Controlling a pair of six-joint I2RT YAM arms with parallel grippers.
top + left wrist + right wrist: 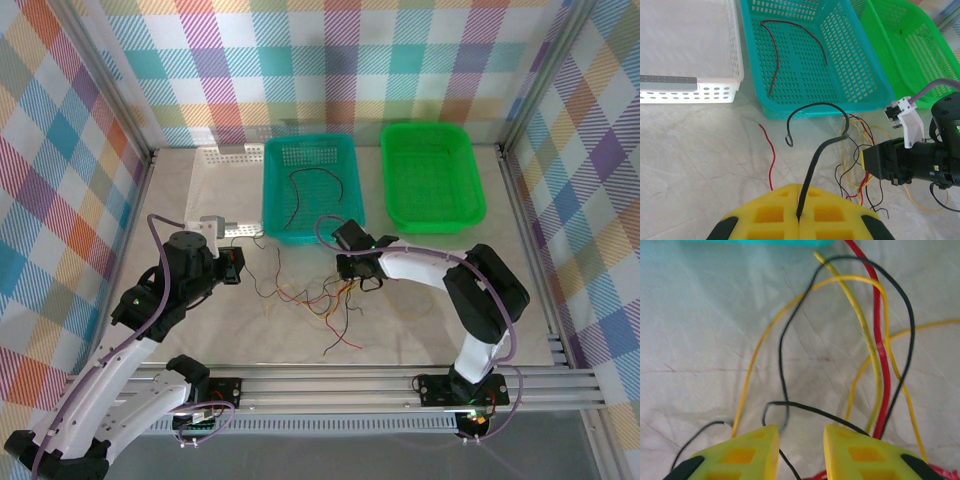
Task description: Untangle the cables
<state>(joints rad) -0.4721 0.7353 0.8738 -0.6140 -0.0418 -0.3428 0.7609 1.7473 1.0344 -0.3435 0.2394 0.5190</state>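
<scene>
pinching one black cable [812, 160] tight, our left gripper [800, 197] holds it up near the teal basket [775, 110]; we see our right gripper [801, 440] narrowly parted over the cables [322, 296], tangled on the table [180, 195] just before that basket.

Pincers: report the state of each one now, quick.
Left pincer: closed, holding a black cable.
Right pincer: open, loose cables running between its fingers, nothing gripped.
</scene>
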